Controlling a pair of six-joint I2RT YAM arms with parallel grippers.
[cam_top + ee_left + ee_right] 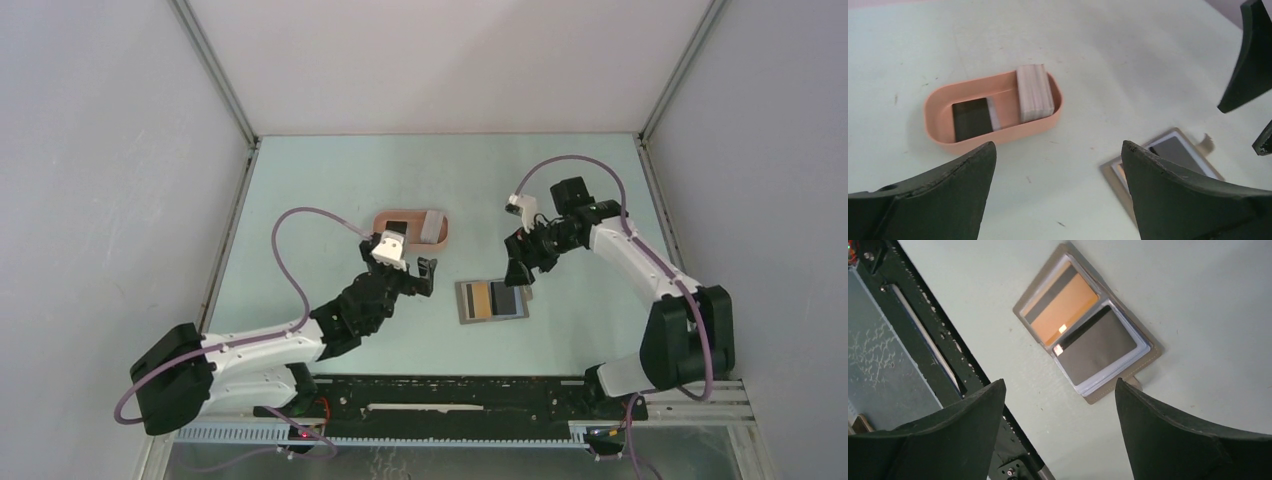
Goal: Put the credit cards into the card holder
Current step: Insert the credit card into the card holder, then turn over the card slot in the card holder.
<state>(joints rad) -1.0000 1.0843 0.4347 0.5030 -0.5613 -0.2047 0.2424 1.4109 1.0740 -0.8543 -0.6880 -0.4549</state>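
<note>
pink card holder [1013, 132] holds black card [970, 119].

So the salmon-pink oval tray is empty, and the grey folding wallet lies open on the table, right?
No, not empty: the left wrist view shows the salmon-pink oval tray holding a black card and a whitish stack of cards. The grey folding wallet does lie open.

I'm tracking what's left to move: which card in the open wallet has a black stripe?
The yellow-orange card, with the stripe running along one long edge. Its neighbour, the dark grey card, has a black stripe too.
</note>
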